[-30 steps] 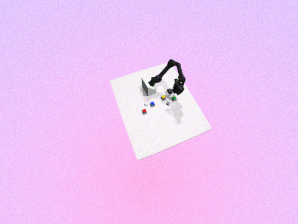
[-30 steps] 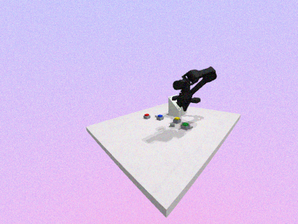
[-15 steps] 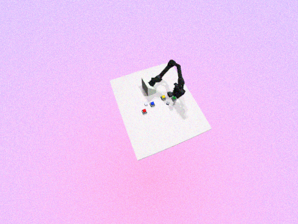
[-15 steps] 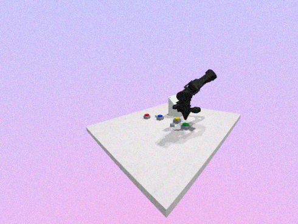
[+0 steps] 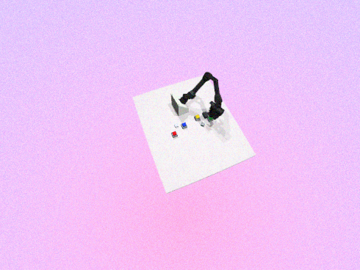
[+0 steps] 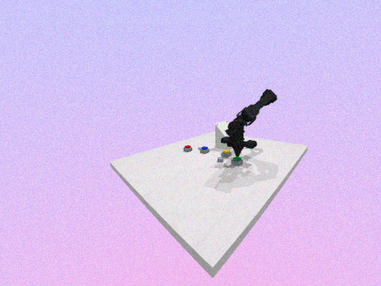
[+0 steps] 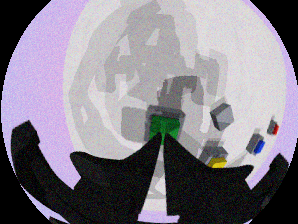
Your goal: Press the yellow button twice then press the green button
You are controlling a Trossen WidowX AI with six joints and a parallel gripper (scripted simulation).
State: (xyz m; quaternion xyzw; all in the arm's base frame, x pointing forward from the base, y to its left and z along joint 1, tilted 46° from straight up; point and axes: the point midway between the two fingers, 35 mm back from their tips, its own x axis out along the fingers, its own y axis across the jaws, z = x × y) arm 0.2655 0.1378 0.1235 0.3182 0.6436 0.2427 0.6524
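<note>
The green button (image 5: 210,118) (image 6: 237,158) (image 7: 165,126) sits in its grey housing on the white table. My gripper (image 6: 237,156) (image 7: 162,136) is shut and empty, with its fingertips right at the top of the green cap. Whether the cap is pressed down cannot be told for sure. The yellow button (image 5: 198,117) (image 6: 226,151) (image 7: 217,163) stands beside the green one, with nothing on it.
The blue button (image 5: 184,125) (image 6: 204,148) (image 7: 259,147) and red button (image 5: 174,133) (image 6: 187,147) (image 7: 276,129) stand farther off. A small grey block (image 5: 203,124) (image 6: 220,159) (image 7: 222,117) lies near the green and yellow buttons. A pale upright box (image 5: 183,110) (image 6: 220,137) stands behind.
</note>
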